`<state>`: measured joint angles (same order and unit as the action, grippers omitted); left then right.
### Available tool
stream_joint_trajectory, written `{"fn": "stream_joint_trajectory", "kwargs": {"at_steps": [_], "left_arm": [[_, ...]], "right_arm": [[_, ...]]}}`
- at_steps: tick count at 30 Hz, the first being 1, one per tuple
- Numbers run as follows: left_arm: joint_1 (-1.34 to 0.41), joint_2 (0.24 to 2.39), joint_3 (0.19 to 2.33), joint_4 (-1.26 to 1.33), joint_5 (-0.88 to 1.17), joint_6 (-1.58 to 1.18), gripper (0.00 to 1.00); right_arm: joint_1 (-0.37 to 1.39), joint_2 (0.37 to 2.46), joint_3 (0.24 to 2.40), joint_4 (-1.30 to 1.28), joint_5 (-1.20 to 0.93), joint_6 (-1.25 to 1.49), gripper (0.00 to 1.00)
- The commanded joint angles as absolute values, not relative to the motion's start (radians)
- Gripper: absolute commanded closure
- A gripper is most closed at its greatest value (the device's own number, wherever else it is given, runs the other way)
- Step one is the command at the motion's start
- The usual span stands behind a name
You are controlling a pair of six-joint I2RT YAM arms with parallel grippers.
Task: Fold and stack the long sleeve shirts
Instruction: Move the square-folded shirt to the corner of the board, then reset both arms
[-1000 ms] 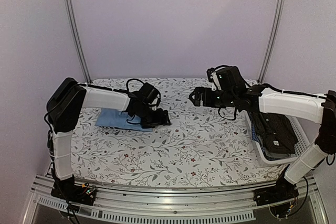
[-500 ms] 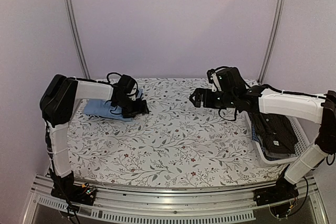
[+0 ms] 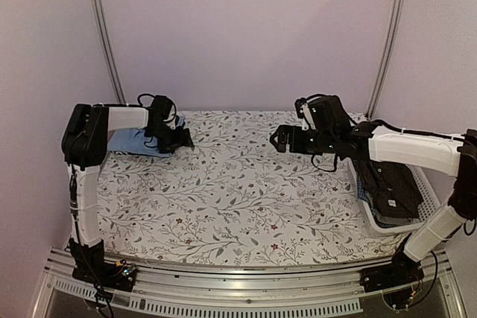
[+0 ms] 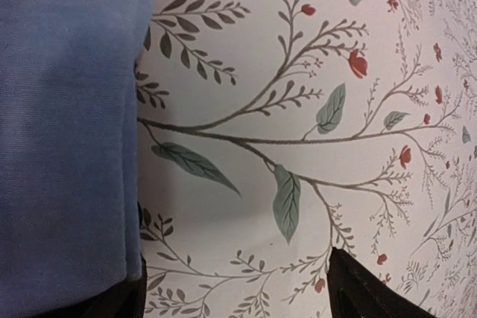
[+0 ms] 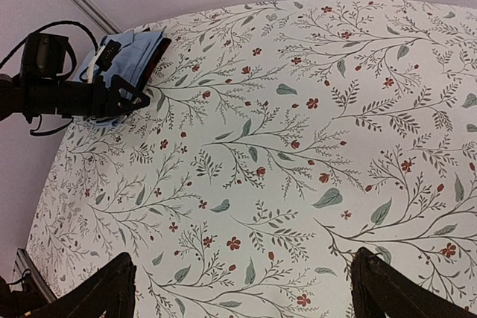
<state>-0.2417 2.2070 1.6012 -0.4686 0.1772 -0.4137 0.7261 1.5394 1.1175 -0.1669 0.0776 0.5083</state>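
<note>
One blue shirt (image 3: pixel 131 143) folded; perhaps two dark shirts (image 3: pixel 391 188) in basket (image 3: pixel 389 228); both jaws spread.

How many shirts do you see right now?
3, at least. A light blue shirt lies folded at far left on the table; a dark shirt tops the basket on the right; a checked shirt shows at its left edge. More may be hidden beneath.

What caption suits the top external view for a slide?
Open left tool at folded blue shirt; open right tool above floral cloth; dark shirts in basket.
</note>
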Motion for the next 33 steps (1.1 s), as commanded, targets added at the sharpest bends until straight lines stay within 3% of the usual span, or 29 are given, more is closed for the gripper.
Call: {"fn": "stream_joint_trajectory", "kwargs": {"at_steps": [1, 16, 33], "left_arm": [[-0.212, 2.277, 1.692, -0.528, 0.183, -0.364, 0.17], [-0.248, 2.193, 1.73, -0.529, 0.263, -0.372, 0.16], [-0.402, 1.793, 1.507, -0.363, 0.296, -0.395, 0.11]], "right_arm": [[0.722, 1.499, 1.099, -0.188, 0.085, 0.515, 0.01], [0.722, 1.472, 1.089, -0.209, 0.118, 0.52, 0.01], [0.722, 1.373, 1.072, -0.192, 0.169, 0.509, 0.01]]}}
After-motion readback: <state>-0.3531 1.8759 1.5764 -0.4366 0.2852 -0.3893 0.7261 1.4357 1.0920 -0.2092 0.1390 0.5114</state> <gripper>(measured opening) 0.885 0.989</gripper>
